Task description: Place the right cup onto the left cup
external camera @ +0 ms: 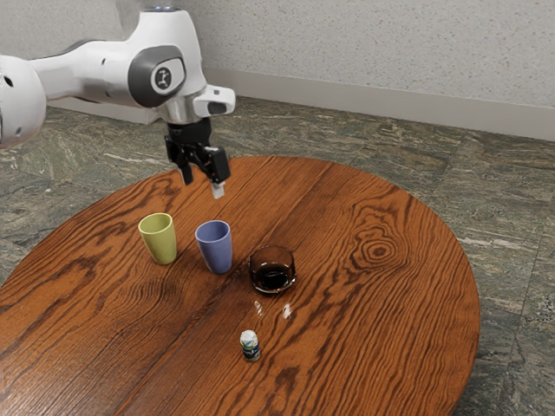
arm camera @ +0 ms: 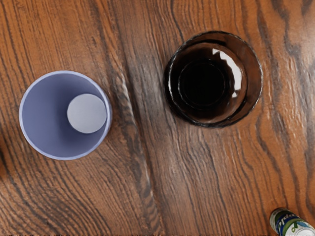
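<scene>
My gripper (external camera: 202, 187) hangs in the air above the table's far part, its two fingers spread apart with nothing between them. Below it stand two upright cups: the yellow-green cup (external camera: 159, 240) at the exterior view's left and the blue cup (external camera: 216, 248) a short gap away, toward the exterior view's right. In the wrist view the blue cup (arm camera: 53, 115) is seen from above, and its inside holds nothing.
A dark brown glass bowl (external camera: 272, 270) stands close beside the blue cup; the same glass bowl (arm camera: 213, 78) appears in the wrist view. A small white-capped bottle (external camera: 250, 346) stands nearer the exterior camera on the round wooden table (external camera: 381, 329).
</scene>
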You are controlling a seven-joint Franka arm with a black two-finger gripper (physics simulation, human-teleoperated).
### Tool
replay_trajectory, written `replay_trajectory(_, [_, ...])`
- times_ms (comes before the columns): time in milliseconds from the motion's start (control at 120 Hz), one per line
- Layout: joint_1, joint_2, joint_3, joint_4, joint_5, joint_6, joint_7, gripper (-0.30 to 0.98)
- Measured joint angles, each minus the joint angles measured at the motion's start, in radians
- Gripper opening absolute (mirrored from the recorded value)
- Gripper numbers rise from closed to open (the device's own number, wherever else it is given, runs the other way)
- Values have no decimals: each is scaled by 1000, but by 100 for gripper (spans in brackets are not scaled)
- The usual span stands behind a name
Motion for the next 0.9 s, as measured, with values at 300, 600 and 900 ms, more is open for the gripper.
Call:
replay_trajectory(300, [4,86,-1,-59,0,166,-5,69])
replay_trajectory(600, [10,189,5,-49,-2,267,-7,69])
replay_trajectory(900, [11,260,6,-25,1,327,-8,69])
